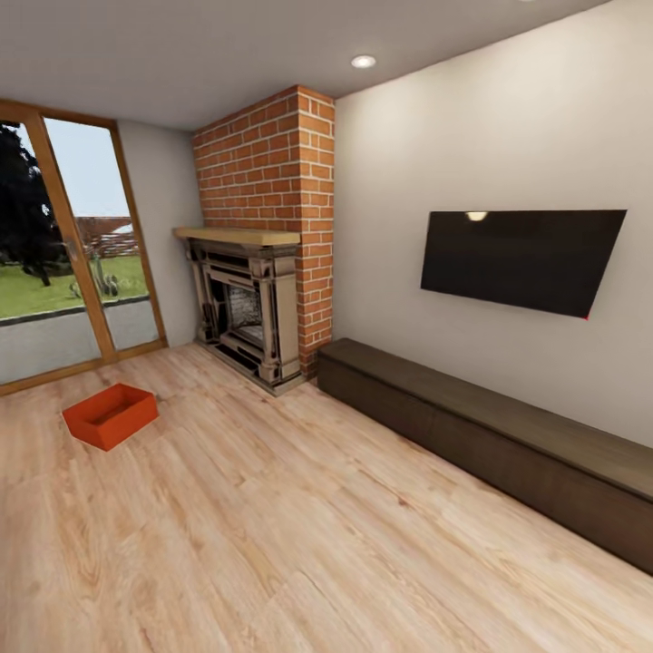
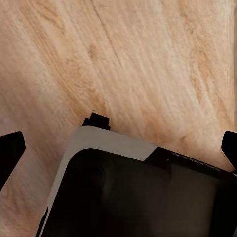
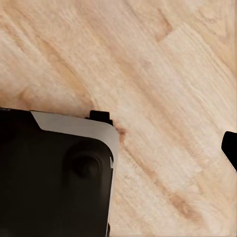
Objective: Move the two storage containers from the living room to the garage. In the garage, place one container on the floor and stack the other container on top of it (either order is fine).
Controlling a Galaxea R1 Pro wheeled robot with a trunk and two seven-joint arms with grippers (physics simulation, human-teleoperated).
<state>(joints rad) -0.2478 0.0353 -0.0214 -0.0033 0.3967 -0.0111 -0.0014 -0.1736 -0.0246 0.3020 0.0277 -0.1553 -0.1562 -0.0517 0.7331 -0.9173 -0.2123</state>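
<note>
One orange-red storage container (image 1: 111,414) sits upright and empty on the light wood-plank floor (image 1: 299,535) of the living room, at the left near the glass doors. In the left wrist view my left gripper (image 2: 121,148) hangs over the planks, its dark fingertips (image 2: 10,148) wide apart, open and empty. In the right wrist view my right gripper (image 3: 118,148) shows one dark fingertip (image 3: 231,147) far out to the side, open over bare floor. Both grippers are well away from the container.
A brick fireplace (image 1: 263,272) stands at the back. A black wall TV (image 1: 521,258) hangs above a long dark low bench (image 1: 490,426) along the right wall. Wood-framed glass doors (image 1: 63,263) are at the left. My black and white base (image 2: 123,187) lies under both grippers.
</note>
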